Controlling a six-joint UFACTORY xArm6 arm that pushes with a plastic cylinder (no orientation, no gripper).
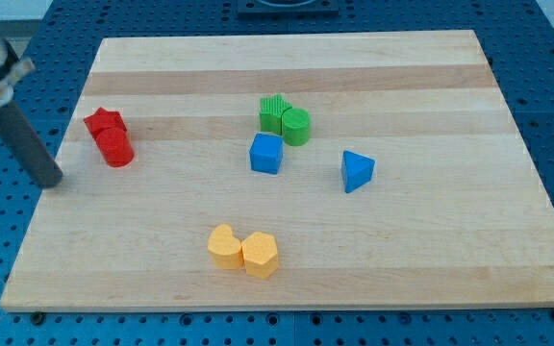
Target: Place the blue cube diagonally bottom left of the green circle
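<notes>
The blue cube (pixel 266 154) sits near the board's middle, just below and left of the green circle (pixel 296 126), almost touching it. A second green block (pixel 273 113) touches the circle on its left. My tip (pixel 54 182) is at the board's left edge, far left of the blue cube and a little left of and below the red blocks. The rod rises toward the view's top left.
A red star (pixel 104 123) and a red cylinder (pixel 116 147) sit together at the left. A blue triangle (pixel 357 171) lies right of the cube. Two yellow blocks (pixel 224 246) (pixel 260 255) sit at the bottom middle. The wooden board (pixel 431 250) lies on a blue table.
</notes>
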